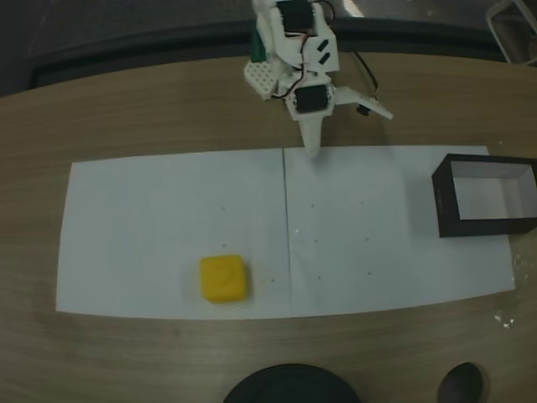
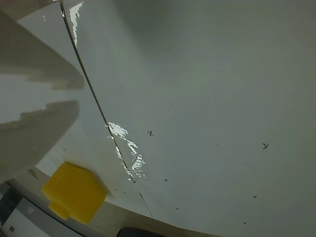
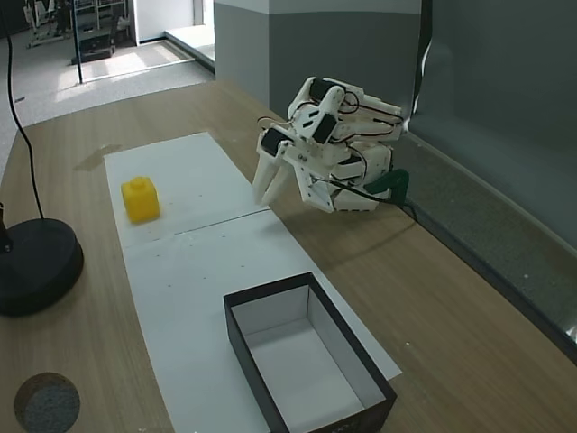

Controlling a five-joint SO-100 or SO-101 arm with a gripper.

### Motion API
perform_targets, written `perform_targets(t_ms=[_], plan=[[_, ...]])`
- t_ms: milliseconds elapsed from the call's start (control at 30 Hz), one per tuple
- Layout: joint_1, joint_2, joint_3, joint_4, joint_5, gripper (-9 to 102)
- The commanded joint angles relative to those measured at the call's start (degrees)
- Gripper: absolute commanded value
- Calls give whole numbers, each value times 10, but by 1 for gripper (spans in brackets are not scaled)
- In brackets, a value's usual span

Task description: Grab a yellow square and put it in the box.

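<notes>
Wood table (image 1: 126,109) is covered by white paper (image 1: 151,218) w/ a line down the middle. The box (image 1: 487,197) is set at the paper's right edge in a fixed view, nothing in it. Gripper (image 1: 314,149) is held at the far paper edge, fingers nearly closed, nothing gripped. The yellow square (image 1: 223,278) is seen near-left of it, well apart, bare paper between.

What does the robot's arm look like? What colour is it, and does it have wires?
The arm is made of chunky white plastic parts with black motor blocks set into the joints. Thin dark and red wires loop between the joints. A green piece shows at its base. The gripper is white too, with long pointed fingers that taper towards the tips.
</notes>
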Motion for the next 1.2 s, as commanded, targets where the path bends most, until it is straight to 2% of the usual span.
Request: perform_targets(t_ms=[0,700,933,1067,1167], plan=[[2,16,-7,-4,4,0],[3,17,-6,-11,0,0],[57,18,-38,-104,-11,0],[89,17,-61,-162,-132,1],[88,15,-67,-171,-138,14]])
